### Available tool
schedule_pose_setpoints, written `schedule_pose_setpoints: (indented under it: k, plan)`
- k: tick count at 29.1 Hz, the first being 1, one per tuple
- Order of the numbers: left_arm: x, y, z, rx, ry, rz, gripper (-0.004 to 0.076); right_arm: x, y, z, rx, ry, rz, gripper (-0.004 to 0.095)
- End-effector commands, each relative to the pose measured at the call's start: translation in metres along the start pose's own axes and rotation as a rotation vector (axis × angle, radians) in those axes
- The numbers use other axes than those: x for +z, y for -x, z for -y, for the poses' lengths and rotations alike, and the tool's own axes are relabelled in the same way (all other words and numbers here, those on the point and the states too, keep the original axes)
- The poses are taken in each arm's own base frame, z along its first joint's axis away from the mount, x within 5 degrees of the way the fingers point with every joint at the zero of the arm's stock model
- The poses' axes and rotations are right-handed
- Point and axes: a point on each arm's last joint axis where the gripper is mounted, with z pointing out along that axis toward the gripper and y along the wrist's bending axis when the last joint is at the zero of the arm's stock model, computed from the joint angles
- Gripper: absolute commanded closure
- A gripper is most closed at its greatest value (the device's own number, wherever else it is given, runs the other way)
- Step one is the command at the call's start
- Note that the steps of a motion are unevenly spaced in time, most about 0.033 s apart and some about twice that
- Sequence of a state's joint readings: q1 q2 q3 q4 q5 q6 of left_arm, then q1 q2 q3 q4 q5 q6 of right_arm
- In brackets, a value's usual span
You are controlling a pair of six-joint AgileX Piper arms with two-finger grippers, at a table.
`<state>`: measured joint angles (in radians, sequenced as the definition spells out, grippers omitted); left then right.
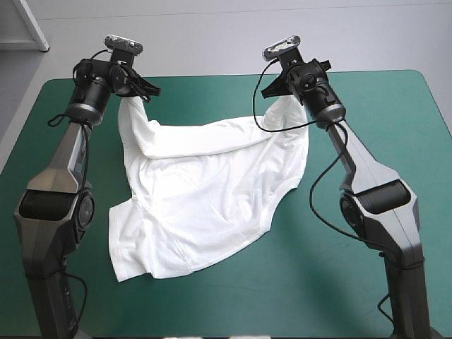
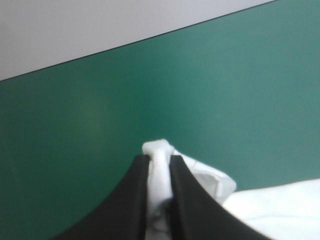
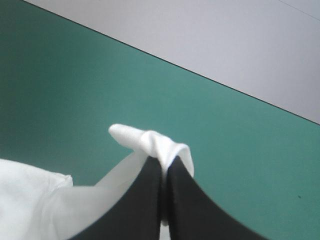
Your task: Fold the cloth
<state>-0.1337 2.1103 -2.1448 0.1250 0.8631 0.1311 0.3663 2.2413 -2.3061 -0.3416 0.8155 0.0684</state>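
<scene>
Both arms aloft over the table (image 1: 395,127), left tool (image 1: 147,92) and right tool (image 1: 271,89) each tight on the T-shirt (image 1: 205,191).

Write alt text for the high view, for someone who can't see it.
Two robot arms hold a white T-shirt up by its far edge, the left gripper and right gripper each shut on a bunch of cloth. The shirt sags between them, its near part lying rumpled on the teal-green table.

The T-shirt (image 1: 205,191) is soft, wrinkled white cloth; the cover (image 1: 395,106) smooth, matt teal-green.
</scene>
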Motion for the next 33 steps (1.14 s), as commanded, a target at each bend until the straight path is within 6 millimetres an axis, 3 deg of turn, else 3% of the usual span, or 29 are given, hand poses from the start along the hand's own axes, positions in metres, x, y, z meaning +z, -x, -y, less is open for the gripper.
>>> schedule_pose_setpoints:
  k: [1, 7, 12, 16, 18, 21, 25, 30, 33]
  plan:
    - [-0.016, 0.021, -0.005, -0.032, 0.027, 0.165, 0.0705, -0.016, 0.025, 0.010, 0.010, -0.016, 0.194, 0.0915]
    - [0.029, 0.014, 0.002, -0.026, 0.024, 0.223, 0.0672, 0.014, 0.019, 0.005, 0.040, 0.023, 0.290, 0.0802]
    - [0.040, 0.016, 0.004, -0.030, 0.028, 0.289, 0.0438, 0.021, 0.016, 0.016, 0.087, 0.029, 0.300, 0.0619]
    - [0.038, 0.019, 0.003, -0.030, 0.032, 0.310, 0.0219, 0.021, 0.014, 0.030, 0.155, 0.039, 0.293, 0.0300]
    - [0.032, 0.023, 0.001, -0.026, 0.038, 0.329, 0.0164, 0.014, 0.017, 0.037, 0.164, 0.029, 0.278, 0.0194]
    - [0.012, 0.037, -0.006, 0.011, 0.083, 0.369, 0.0158, -0.009, 0.026, 0.049, 0.169, 0.006, 0.252, 0.0157]
    - [-0.035, 0.049, -0.014, -0.019, 0.082, 0.308, 0.0159, -0.058, 0.039, 0.063, 0.159, -0.011, 0.190, 0.0166]
    - [-0.100, 0.044, -0.023, -0.023, 0.082, 0.120, 0.0187, -0.113, 0.037, 0.076, 0.136, -0.027, 0.024, 0.0166]
    - [-0.126, 0.036, -0.023, -0.044, 0.045, 0.026, 0.0241, -0.137, 0.036, 0.080, 0.148, -0.024, -0.011, 0.0167]
